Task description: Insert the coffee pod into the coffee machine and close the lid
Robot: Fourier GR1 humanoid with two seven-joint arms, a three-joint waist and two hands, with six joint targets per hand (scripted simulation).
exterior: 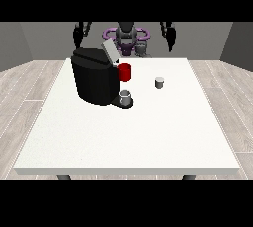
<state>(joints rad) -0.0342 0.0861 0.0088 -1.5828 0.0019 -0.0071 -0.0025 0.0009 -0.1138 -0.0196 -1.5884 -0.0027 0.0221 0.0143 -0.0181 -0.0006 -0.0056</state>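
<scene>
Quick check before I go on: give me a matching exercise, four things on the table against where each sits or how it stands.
Things:
1. coffee machine
2. lid
3. coffee pod
4. red cup

Places or states:
A. alone on the white table, towards the view's right
B. raised open
C. black, at the table's left part
D. close beside the machine, under the lid

Pairs: 1-C, 2-B, 3-A, 4-D

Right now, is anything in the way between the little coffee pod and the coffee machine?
Nothing visible blocks it. The coffee pod stands alone on the white table, to the view's right of the coffee machine. The machine's lid is tilted up. A red cup sits by the machine's side.
</scene>
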